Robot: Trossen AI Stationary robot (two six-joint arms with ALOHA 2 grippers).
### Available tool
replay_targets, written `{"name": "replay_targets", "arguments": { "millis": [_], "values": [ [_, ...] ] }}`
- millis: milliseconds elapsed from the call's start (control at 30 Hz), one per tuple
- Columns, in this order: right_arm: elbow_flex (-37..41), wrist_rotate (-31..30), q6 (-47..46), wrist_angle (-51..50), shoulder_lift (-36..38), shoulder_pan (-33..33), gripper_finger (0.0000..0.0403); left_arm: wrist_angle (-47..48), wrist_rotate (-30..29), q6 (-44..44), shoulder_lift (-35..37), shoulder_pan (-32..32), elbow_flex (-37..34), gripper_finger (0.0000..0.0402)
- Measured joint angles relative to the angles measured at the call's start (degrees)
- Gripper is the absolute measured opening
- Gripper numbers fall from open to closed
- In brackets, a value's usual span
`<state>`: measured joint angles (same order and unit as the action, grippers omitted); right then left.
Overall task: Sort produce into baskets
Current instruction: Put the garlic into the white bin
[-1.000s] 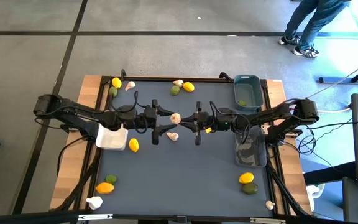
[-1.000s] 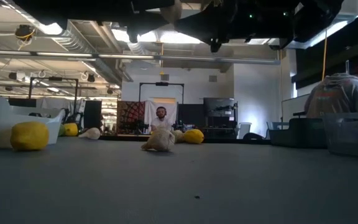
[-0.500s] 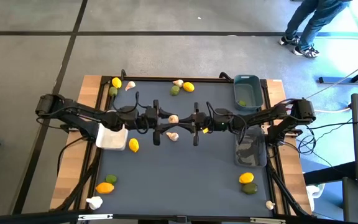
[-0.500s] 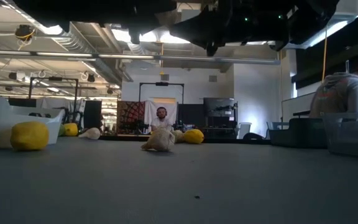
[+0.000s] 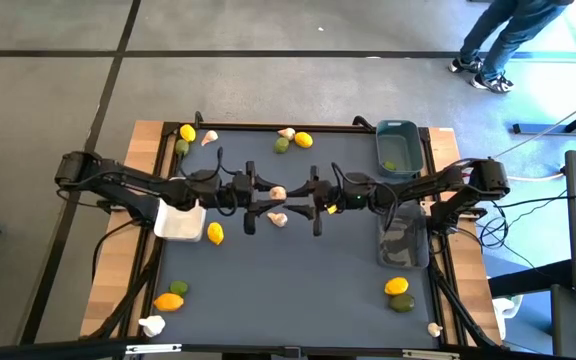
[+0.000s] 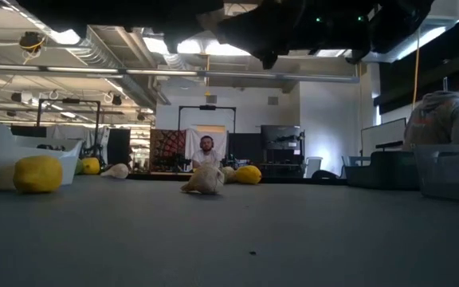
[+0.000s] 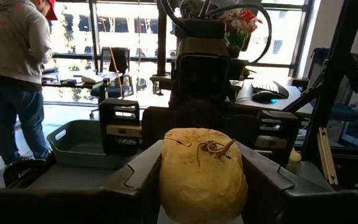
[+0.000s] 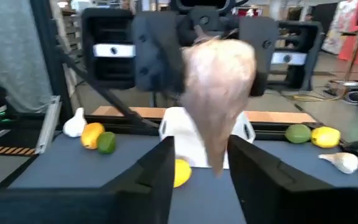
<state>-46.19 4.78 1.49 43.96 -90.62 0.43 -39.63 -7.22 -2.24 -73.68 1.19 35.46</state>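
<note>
My left gripper (image 5: 272, 192) is shut on an off-white garlic bulb (image 5: 278, 192), held above the middle of the table. The bulb shows at the lower middle of the left wrist view (image 7: 202, 177). My right gripper (image 5: 297, 196) faces it from the right and is open. In the right wrist view its two fingers (image 8: 160, 180) stand on either side of the bulb's pointed end (image 8: 217, 158); whether they touch it I cannot tell. A second garlic bulb (image 5: 278, 218) lies on the mat below. The white basket (image 5: 176, 222), the blue-grey basket (image 5: 398, 145) and the dark grey basket (image 5: 404, 243) stand at the sides. My left gripper pinches the garlic bulb by its two rounded sides (image 7: 169, 183) between its two fingers (image 7: 140, 177). The fingers come level from the table's left side. The bulb is lifted clear of the table, and its pointed end reaches out toward my right gripper.
A lemon (image 5: 215, 233) lies by the white basket. A lime (image 5: 389, 166) is in the blue-grey basket. More lemons, limes and garlic lie along the far edge (image 5: 304, 140) and in the near left (image 5: 170, 300) and near right (image 5: 398, 287) corners. A person stands beyond the table (image 7: 14, 68).
My right gripper has hardly moved and is opening at the garlic bulb that my left gripper holds. The bulb has stayed in the air at about the same place.
</note>
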Motion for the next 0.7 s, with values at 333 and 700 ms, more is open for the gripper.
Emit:
{"name": "replay_targets", "arguments": {
  "millis": [333,700],
  "values": [
    [-0.1,3.3,-1.3,-24.1,7.9,0.0,0.0182,19.9,-1.0,-5.1,13.0,0.0,0.0,0.0158],
    [0.1,-2.9,-7.0,-42.2,7.5,0.0,0.0182,51.6,-8.8,-15.9,28.8,0.0,0.0,0.0159]
  ]
}}
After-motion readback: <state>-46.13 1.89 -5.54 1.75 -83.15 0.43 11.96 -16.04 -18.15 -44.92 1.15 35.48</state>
